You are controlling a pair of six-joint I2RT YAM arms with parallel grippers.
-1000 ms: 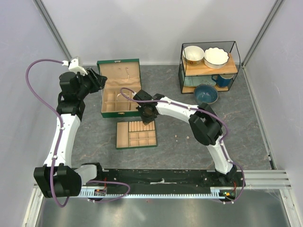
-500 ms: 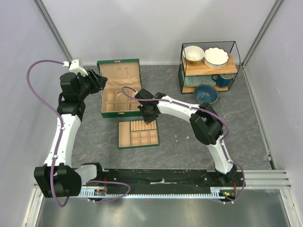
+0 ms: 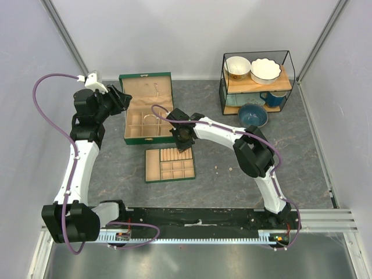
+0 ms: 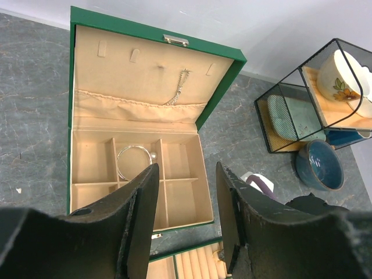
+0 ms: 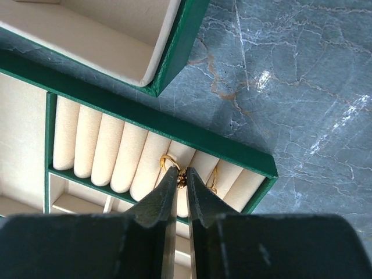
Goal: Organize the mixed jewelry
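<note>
Right claw (image 5: 181,175) tight on gold ring (image 5: 168,161), edge-up between rolls (image 5: 116,152); left claw (image 4: 186,170) wide, empty.

Premises: a robot test cell in a laboratory, not a home.

Evidence:
- Plain pale panel walls (image 3: 186,35) enclose the bench (image 3: 302,168) on three sides, joined at the corners by bare aluminium posts (image 3: 63,32).
- Two white-and-black robot arms (image 3: 78,168) are bolted to a metal rail (image 3: 197,224) at the near edge, with exposed purple cable (image 3: 35,87).
- Domestic items are few: a wire rack (image 3: 278,86) of bowls (image 3: 237,67) and a green box (image 3: 145,110).
</note>
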